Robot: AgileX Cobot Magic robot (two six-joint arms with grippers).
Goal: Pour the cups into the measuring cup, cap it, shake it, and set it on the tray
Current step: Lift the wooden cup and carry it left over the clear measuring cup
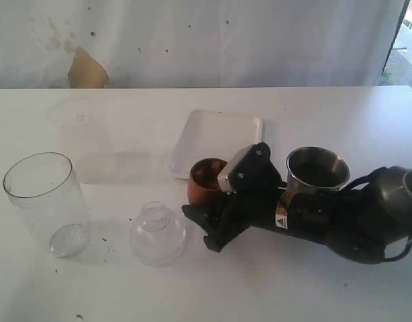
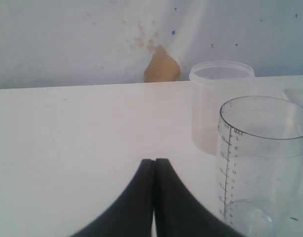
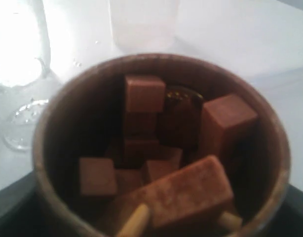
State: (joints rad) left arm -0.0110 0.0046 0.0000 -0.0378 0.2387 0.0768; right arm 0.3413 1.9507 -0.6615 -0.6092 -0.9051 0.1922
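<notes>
Right gripper lies low on the white table, jaws straddling the brown wooden cup. Dark fingers sit at both sides of the cup wall in the right wrist view, but cannot tell if they actually squeeze it. The cup stands upright on the table, packed with brown cubes. The grey steel tumbler stands back from the fingertips, right beside the arm's wrist section and near touching it. The white tray is just beyond the wooden cup on the gripper's far side, empty. The clear dome lid sits just ahead of the fingertips, near, in the line toward the measuring cup. That one stands upright well ahead of the gripper, past the lid, open top. The frosted translucent cup is further off behind it. Left gripper has its black fingers pressed together, holding nothing. The measuring cup's scale marks show close ahead and off to one side, with the frosted cup just beyond it. A brown patch marks the wall behind.
</notes>
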